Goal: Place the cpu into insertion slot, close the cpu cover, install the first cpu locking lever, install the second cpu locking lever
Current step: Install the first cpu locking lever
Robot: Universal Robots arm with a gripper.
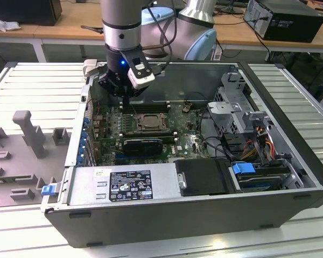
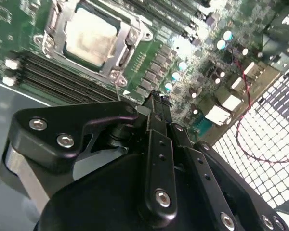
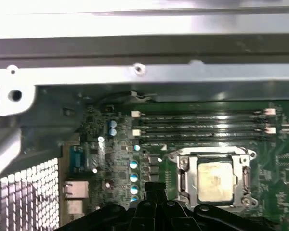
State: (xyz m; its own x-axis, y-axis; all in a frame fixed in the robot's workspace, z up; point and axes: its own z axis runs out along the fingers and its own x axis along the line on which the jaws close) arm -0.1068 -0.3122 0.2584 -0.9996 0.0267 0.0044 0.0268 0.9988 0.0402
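Both fingers (image 2: 159, 125) meet, holding nothing, near the cpu cover (image 2: 125, 44), whose frame hides the edges of the cpu (image 2: 90, 36).

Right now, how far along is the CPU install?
Done: the cpu sits in the insertion slot, cpu cover down over it. In hand: nothing; the shut gripper hovers near the cover's corner. Left: a thin lever there looks raised, not latched.

Bench (image 1: 32, 80): pale grey ribbed metal slats, spanning the exterior view. Behind it: light wooden desk (image 1: 70, 24) on white legs, bearing a dark box (image 1: 27, 9). Second wooden desk (image 1: 234, 35) at the exterior view's right, bearing a black desktop computer (image 1: 284, 20). Floor (image 1: 64, 54): grey, shadowed. Lighting even.
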